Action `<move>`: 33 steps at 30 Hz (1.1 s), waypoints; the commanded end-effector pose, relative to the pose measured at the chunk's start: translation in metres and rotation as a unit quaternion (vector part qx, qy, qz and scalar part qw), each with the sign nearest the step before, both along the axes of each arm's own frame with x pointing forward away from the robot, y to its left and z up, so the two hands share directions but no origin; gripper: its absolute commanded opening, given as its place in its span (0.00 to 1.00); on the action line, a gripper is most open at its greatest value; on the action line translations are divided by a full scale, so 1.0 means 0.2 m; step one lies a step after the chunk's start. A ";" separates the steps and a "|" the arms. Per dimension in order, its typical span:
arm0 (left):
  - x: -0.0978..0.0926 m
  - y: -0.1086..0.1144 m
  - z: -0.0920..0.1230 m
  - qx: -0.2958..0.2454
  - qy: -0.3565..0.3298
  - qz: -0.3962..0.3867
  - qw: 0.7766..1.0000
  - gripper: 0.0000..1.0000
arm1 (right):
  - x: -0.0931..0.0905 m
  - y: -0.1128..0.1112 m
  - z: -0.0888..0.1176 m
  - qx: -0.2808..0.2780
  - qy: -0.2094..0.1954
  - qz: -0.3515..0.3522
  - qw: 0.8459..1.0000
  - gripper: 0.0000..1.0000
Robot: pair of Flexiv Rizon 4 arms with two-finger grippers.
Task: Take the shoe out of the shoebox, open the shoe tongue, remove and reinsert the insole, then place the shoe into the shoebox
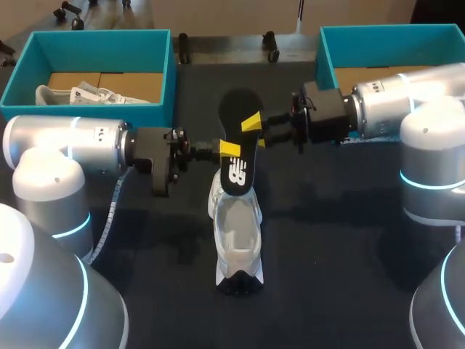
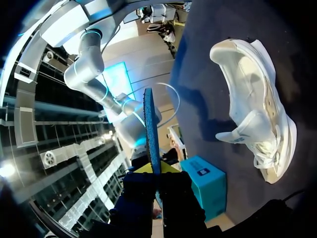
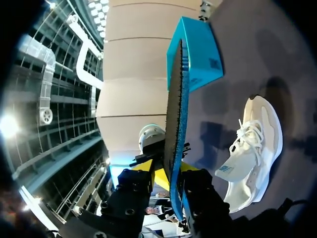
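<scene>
Now, closest in, the white shoe [image 1: 236,240] sits upright on the dark counter [image 1: 349,254], one end pointing back at the robot, its mouth gaping open. Just above its far end hangs the black insole [image 1: 238,138] – off the counter and out of the shoe, held by the left claw alone. The left claw [image 1: 229,150] comes in from the left and pinches the insole's lower part; the left wrist view shows the insole [image 2: 151,129] edge-on, blue underside showing, clamped tight between that claw's [image 2: 157,171] fingers, with the shoe [image 2: 257,99] off to one side on the counter. The right claw [image 1: 252,123] is closing higher up – its own camera has the insole [image 3: 177,124] between its still-open fingers [image 3: 168,176], the shoe [image 3: 252,153] lying beyond. Further back stand two teal boxes: the left shoebox [image 1: 163,80] holds a pale bundle [image 1: 80,94] I can't make out, and the right shoebox [image 1: 328,54] sits behind the right arm.
</scene>
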State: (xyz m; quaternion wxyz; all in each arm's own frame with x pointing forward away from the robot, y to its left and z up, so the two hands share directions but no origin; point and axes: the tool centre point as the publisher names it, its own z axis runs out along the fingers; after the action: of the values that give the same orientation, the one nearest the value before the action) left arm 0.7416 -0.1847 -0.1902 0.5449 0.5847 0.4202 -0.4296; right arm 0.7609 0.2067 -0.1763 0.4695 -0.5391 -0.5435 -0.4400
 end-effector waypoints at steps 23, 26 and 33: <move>-0.01 -0.01 -0.02 -0.003 0.001 -0.003 1.000 0.00 | 0.04 0.01 -0.02 0.006 -0.003 -0.038 0.999 0.02; -0.01 -0.01 -0.02 -0.003 0.001 -0.004 1.000 0.00 | 0.04 0.01 -0.02 0.007 -0.004 -0.038 0.999 0.00; -0.01 0.03 0.00 0.001 0.007 -0.011 1.000 1.00 | 0.05 0.01 -0.05 0.008 -0.007 -0.036 0.999 0.00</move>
State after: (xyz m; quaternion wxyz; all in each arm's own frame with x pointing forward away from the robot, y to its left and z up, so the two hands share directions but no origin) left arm 0.7392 -0.1850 -0.1932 0.5386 0.5849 0.4186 -0.4388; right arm 0.7703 0.2076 -0.1832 0.4542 -0.5520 -0.5233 -0.4638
